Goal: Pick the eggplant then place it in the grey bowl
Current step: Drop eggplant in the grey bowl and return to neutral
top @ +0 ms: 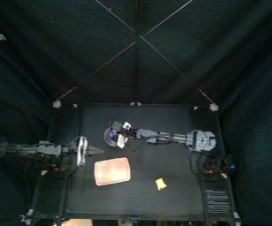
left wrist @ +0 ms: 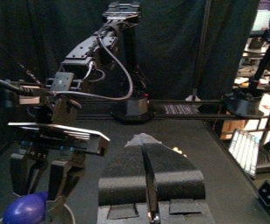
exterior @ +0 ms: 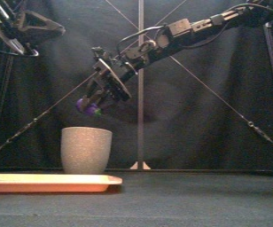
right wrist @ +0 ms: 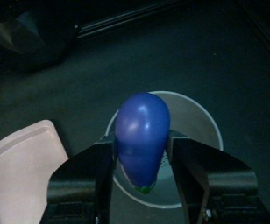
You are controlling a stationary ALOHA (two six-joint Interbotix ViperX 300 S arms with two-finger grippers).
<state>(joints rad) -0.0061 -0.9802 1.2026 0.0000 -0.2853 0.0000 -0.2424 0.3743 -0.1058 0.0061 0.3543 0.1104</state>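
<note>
The purple toy eggplant (right wrist: pixel 141 131) (judged light, stiff, slippery) is clenched around its middle by the right gripper (right wrist: pixel 144 164) over the grey speckled cup (right wrist: pixel 208 131).

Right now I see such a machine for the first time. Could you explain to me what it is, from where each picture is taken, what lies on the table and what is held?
It is a robot with two black arms at a small black table. One picture looks down from high above. One looks level across from the table's front edge. The other two come from a camera on each wrist. The right hand holds a purple toy eggplant in the air, just above a tall grey cup. A flat pink tray and a small yellow toy lie on the table. The left hand rests at the left side, shut and empty.
</note>
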